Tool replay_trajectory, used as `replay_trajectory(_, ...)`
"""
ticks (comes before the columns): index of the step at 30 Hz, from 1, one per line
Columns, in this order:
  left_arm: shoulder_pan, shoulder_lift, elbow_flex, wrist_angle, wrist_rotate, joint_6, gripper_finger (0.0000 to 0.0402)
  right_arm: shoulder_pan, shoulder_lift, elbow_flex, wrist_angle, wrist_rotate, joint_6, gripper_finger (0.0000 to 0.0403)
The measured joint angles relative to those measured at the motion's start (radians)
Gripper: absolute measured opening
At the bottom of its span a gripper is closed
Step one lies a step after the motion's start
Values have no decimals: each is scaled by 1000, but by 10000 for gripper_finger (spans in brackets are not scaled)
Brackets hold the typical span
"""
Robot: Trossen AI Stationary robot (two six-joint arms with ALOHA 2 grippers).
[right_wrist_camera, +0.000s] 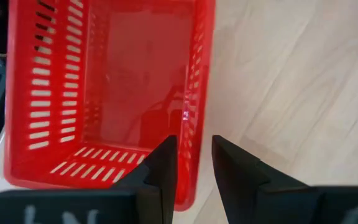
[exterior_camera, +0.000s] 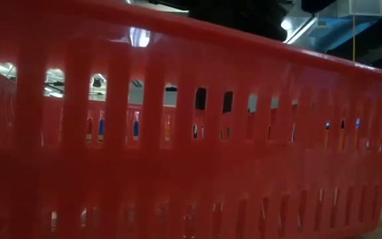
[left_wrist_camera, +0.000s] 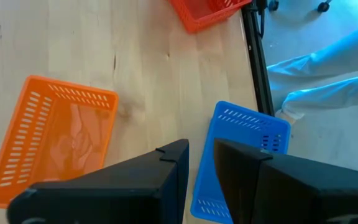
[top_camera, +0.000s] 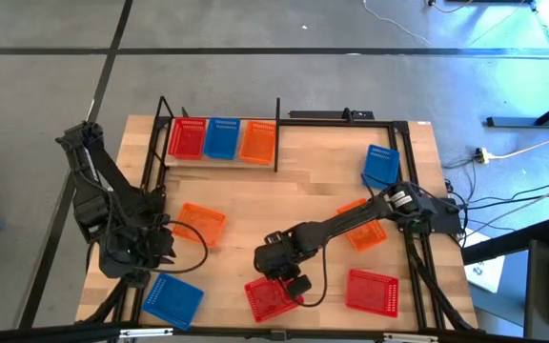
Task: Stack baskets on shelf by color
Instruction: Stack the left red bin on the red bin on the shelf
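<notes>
The shelf [top_camera: 219, 162] stands at the table's far left and carries one red, one blue and one orange basket side by side. My right gripper [top_camera: 292, 283] [right_wrist_camera: 194, 155] reaches to the near middle and is part open over a red basket [top_camera: 270, 300] [right_wrist_camera: 104, 93], which also fills the low view [exterior_camera: 178, 133]. My left gripper [top_camera: 151, 252] [left_wrist_camera: 201, 162] hovers at the near left with a narrow gap between its fingers. It holds nothing, and an orange basket [left_wrist_camera: 55, 137] and a blue basket [left_wrist_camera: 241, 137] lie on the table past its fingers. My right gripper straddles one long side wall [right_wrist_camera: 197, 124] of the red basket near a corner, one finger [right_wrist_camera: 163, 168] inside the basket and one finger [right_wrist_camera: 232, 171] outside. The fingers come from above, pointing down. The basket sits upright, open side up; whether it is off the table I cannot tell.
Loose on the table are an orange basket [top_camera: 201, 224], a blue one [top_camera: 172, 297], a second red one [top_camera: 372, 291], an orange one [top_camera: 365, 233] under the right arm and a blue one [top_camera: 381, 164] at the far right. Black rods frame the table's edges.
</notes>
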Motion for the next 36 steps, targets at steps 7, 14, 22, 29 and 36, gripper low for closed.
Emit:
replay_trajectory(7,0,0,0,0,-11,0,66,-15,45,1,52,-80,7,99)
replay_trajectory(14,0,0,0,0,-12,0,66,-14,90,-1,53,-26,3,79)
replay_trajectory(22,0,0,0,3,-12,0,66,-37,85,27,17,3,82,4)
replay_trajectory(29,0,0,0,28,-12,0,66,-59,83,266,-257,249,82,2)
replay_trajectory(36,0,0,0,112,-11,-25,66,-77,82,520,-389,432,55,1)
